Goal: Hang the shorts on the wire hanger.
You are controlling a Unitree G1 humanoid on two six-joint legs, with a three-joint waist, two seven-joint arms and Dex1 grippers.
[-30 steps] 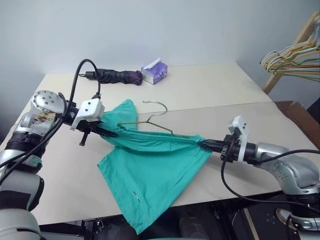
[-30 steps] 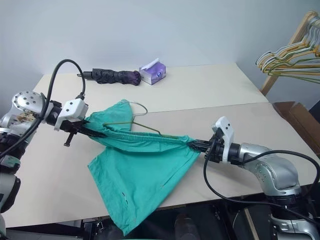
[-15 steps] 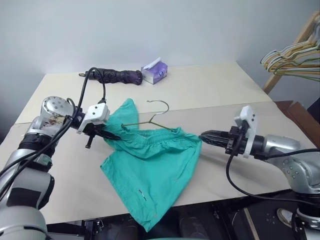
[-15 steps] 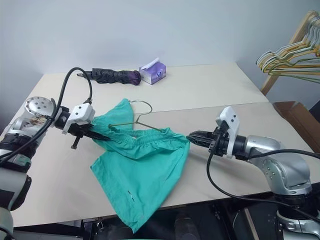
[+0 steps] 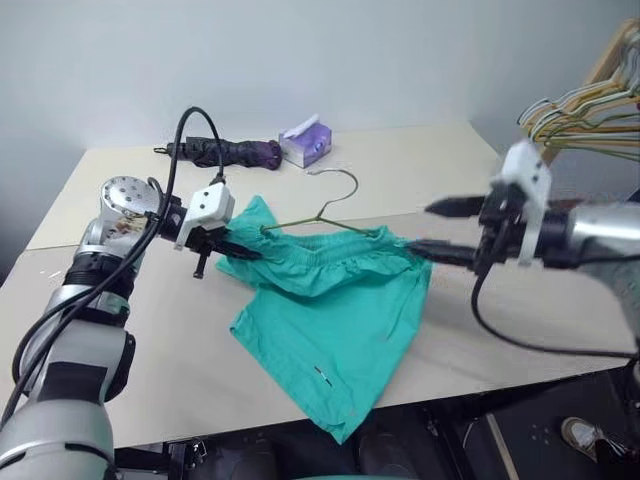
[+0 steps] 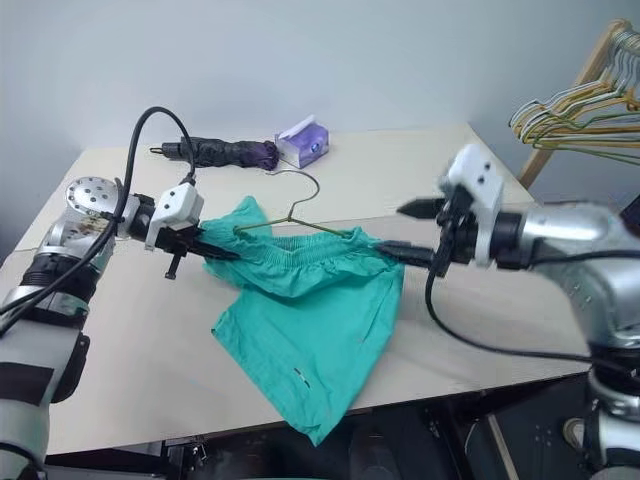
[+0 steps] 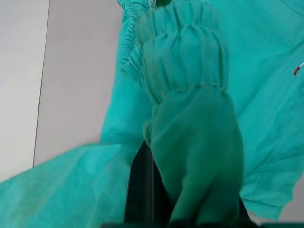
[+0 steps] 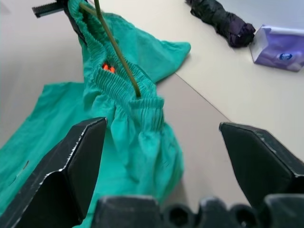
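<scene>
While left hand [image 6: 215,254] grips shorts [image 6: 310,320], right hand [image 6: 405,232] gapes empty, right wrist view reveals wire hanger [image 8: 116,50] threading waistband.

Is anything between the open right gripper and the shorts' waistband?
No. In the right wrist view the right gripper stands open, with bare air and table between it and the shorts; the wire hanger pokes into the waistband.

You see plain pale grey-blue wall [image 5: 400,50] behind, evenly lit. Beige table [image 5: 420,165] fills your foreground, seam line crossing top. Dark folded umbrella [image 5: 225,151] and purple tissue box [image 5: 307,143] sit near far edge. Wooden rack [image 5: 590,90] at right holds bunched pale hangers [image 5: 580,115]. Dark floor [image 5: 520,440] below front edge.
</scene>
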